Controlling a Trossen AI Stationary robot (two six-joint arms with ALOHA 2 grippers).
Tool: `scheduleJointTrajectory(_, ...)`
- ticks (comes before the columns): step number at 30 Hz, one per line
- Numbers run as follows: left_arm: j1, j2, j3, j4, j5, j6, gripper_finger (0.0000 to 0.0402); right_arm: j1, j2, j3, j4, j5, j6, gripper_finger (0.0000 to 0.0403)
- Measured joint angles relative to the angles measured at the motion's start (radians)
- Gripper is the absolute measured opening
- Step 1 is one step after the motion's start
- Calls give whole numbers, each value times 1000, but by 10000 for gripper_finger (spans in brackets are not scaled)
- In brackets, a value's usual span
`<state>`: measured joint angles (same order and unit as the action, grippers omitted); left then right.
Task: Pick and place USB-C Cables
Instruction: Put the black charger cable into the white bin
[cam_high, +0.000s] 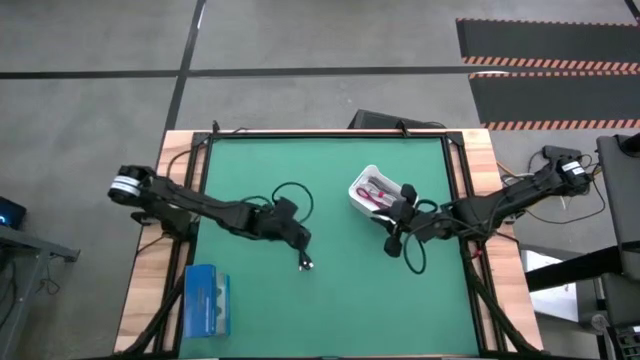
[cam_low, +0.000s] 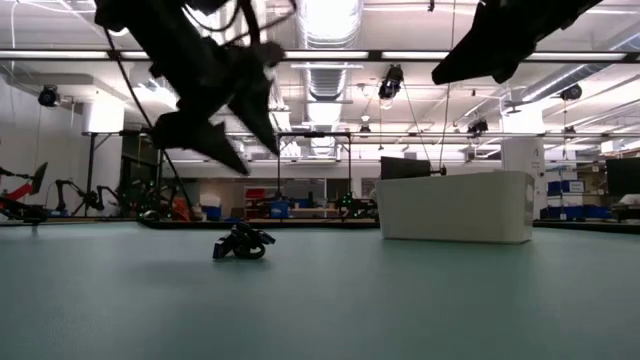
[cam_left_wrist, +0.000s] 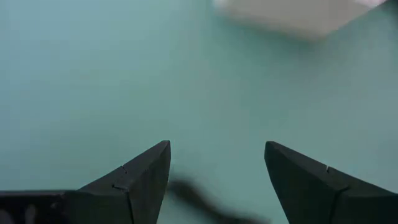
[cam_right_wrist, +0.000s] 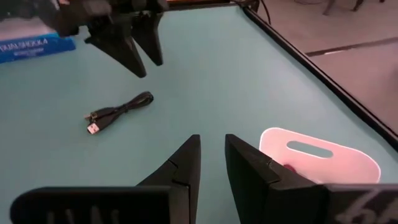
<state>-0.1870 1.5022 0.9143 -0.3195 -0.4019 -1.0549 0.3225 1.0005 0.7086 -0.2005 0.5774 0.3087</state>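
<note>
A black bundled USB-C cable (cam_high: 305, 263) (cam_low: 243, 243) (cam_right_wrist: 118, 112) lies flat on the green mat. My left gripper (cam_high: 298, 240) (cam_low: 238, 135) (cam_left_wrist: 216, 149) hangs just above it, open and touching nothing; a dark blur shows below its fingers in the left wrist view. A white bin (cam_high: 362, 185) (cam_low: 455, 205) (cam_right_wrist: 323, 155) stands on the mat with a magenta-red cable (cam_high: 376, 194) inside. My right gripper (cam_high: 393, 242) (cam_right_wrist: 211, 142) hovers beside the bin's near side, empty, its fingers a narrow gap apart. The white and grey cables are not visible.
A flat blue box (cam_high: 207, 300) (cam_right_wrist: 31, 46) lies at the mat's near left corner. Black wires loop from both arms over the mat (cam_high: 290, 195). Open green mat lies between the cable and the bin.
</note>
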Motion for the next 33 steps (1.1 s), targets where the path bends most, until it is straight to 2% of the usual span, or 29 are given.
scheduleJointTrajectory(3, -6, 62, 64, -174, 40, -86, 246, 0, 10, 0, -3, -1, -10, 63)
scheduleJointTrajectory(9, -27, 186, 188, -285, 85, -120, 246, 0, 8, -12, -6, -1, -19, 63)
scheduleJointTrajectory(16, -56, 288, 341, -504, 88, -159, 246, 0, 9, -23, -3, -1, -24, 63)
scheduleJointTrajectory(27, -89, 346, 333, -442, 90, -257, 246, 0, 9, -51, 2, 0, -14, 63)
scheduleJointTrajectory(33, -94, 393, 326, -356, 80, -271, 246, 0, 8, -51, 5, 0, -14, 63)
